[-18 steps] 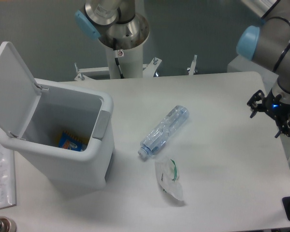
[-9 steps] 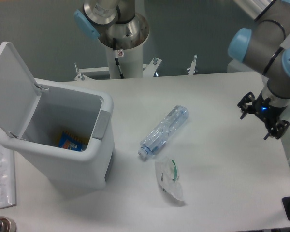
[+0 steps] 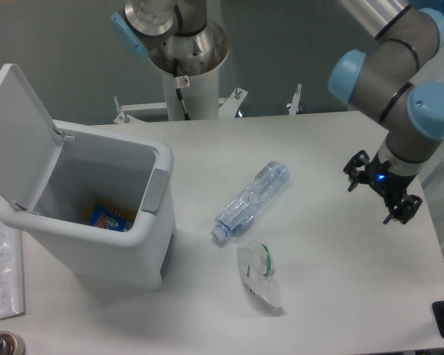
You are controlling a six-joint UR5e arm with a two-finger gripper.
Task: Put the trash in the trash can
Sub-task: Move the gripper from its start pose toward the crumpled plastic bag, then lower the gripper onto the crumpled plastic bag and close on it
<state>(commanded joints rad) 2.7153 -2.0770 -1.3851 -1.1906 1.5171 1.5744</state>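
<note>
Worktop [image 3: 340,296] carries everything. Trash can [image 3: 96,237] left, lid flipped up so drops go straight in. Bottle [image 3: 251,200] lying mid-worktop, wrapper [image 3: 260,275] just beside it. Pincer [image 3: 377,188] far right, released, holding nothing.

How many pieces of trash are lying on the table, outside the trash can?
2: the plastic bottle near the table's middle, and the crumpled wrapper just in front of it. Neither touches the trash can.
</note>
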